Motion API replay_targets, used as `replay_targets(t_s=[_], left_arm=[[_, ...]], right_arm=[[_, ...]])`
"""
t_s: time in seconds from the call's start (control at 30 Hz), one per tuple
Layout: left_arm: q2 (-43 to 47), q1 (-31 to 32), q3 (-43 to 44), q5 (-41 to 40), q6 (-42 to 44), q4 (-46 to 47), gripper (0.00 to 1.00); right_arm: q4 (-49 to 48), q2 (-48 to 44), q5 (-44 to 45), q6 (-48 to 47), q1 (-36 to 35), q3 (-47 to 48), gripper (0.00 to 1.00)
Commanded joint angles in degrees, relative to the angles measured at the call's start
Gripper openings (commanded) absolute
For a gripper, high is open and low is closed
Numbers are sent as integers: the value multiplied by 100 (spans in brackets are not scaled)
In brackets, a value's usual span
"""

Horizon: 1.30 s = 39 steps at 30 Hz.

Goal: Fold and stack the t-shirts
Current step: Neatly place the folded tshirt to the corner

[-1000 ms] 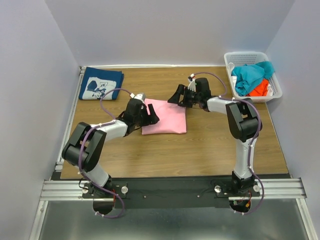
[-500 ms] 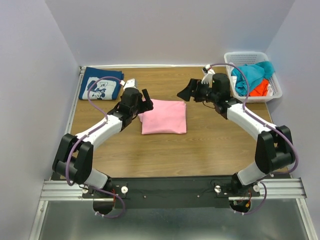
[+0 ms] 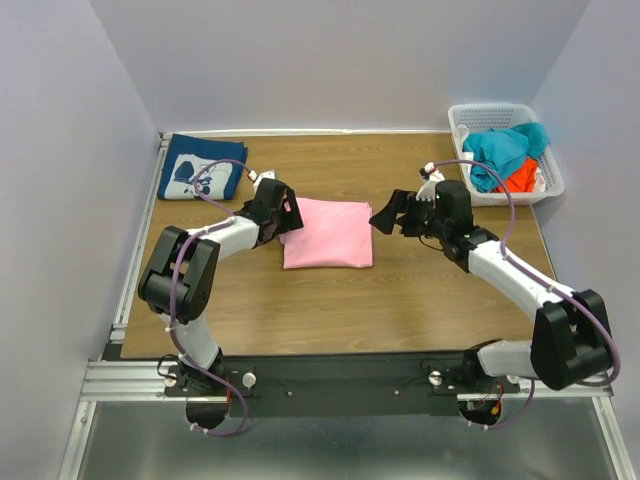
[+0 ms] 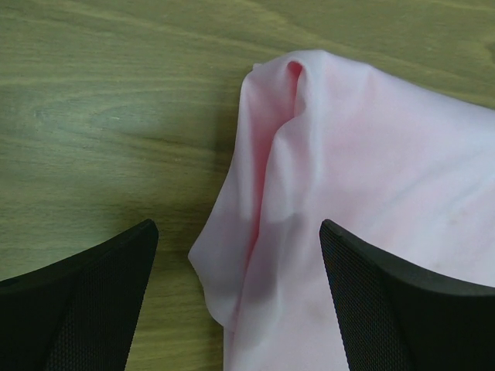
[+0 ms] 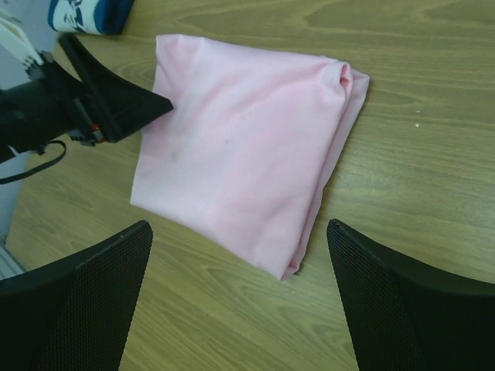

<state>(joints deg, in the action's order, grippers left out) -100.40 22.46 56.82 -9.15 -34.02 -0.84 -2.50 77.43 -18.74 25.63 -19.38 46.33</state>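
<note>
The pink t-shirt (image 3: 328,233) lies folded on the counter (image 3: 350,300). The navy t-shirt (image 3: 203,167) lies folded well off to its left, so I think stacking comes next. The left end effector (image 3: 288,212) and right end effector (image 3: 388,217) sit at the pink t-shirt's sides, wide open and holding nothing.

Right wrist view's top edge crops the navy t-shirt (image 5: 107,15).

The wooden table (image 3: 420,300) carries a pink t-shirt (image 3: 330,232), a navy t-shirt (image 3: 200,168) and a basket (image 3: 490,108).
</note>
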Motion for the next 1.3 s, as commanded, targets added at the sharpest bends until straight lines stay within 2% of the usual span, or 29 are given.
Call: replay_targets(t_s=[0.0, 0.2, 0.3, 0.47, 0.6, 0.67, 0.73, 0.77, 0.8, 0.87, 0.97, 1.17, 1.27], left_arm=[[-120, -31, 154, 36, 97, -83, 93], [-427, 4, 146, 115, 159, -100, 82], [-603, 66, 215, 132, 203, -92, 72], [-797, 206, 295, 194, 229, -83, 67], [-884, 495, 382, -33, 151, -152, 58], [-990, 593, 531, -271, 115, -319, 47], [-1095, 690, 672, -579, 62, -539, 44], [-1209, 716, 803, -745, -7, -609, 38], [-1262, 742, 883, -842, -34, -697, 36], [-1342, 813, 1050, -1175, -104, -1022, 26], [-1333, 822, 1234, -1448, -105, -1137, 0], [-1342, 708, 1894, -2212, 553, -1383, 0], [-1307, 506, 2070, -2224, 1054, -1279, 0]], right_arm=[[101, -517, 275, -31, 22, -247, 100], [241, -720, 582, -146, 22, -317, 100], [233, -712, 530, -207, 13, -352, 100], [391, -746, 634, -216, 13, -414, 100], [391, -782, 740, -216, 22, -440, 100], [382, -782, 837, -216, 13, -449, 100], [391, -790, 863, -216, 22, -458, 100], [400, -808, 872, -216, 22, -466, 100], [391, -817, 890, -225, 22, -475, 100], [400, -870, 1021, -225, 22, -502, 100], [408, -922, 1214, -216, 22, -528, 100], [452, -1080, 1382, -242, 22, -563, 100], [496, -1186, 1505, -234, 22, -607, 100]])
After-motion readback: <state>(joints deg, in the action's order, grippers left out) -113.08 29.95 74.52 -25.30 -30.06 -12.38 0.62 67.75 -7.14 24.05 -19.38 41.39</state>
